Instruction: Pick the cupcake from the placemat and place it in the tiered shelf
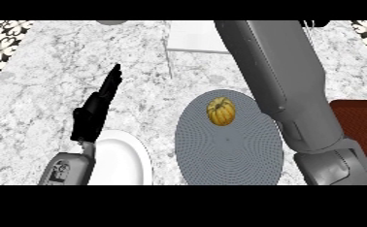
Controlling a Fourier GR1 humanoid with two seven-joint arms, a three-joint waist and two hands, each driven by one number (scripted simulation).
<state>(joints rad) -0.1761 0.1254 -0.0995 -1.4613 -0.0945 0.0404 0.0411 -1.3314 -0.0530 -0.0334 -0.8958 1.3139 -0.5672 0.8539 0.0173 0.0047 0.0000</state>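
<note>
My left hand (100,105) rests with fingers straight beside a white plate (127,160); a pumpkin (221,111) sits on the grey placemat (229,148); my right hand is out of view.

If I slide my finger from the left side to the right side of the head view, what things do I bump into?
Left hand → white plate → grey placemat with the yellow pumpkin on it → right forearm → dark red thing at the right edge.

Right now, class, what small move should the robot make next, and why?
Probably finish placing the cupcake in the shelf with the right arm: what lies on the placemat is a pumpkin, while that forearm stretches past it to the view's top edge.
</note>
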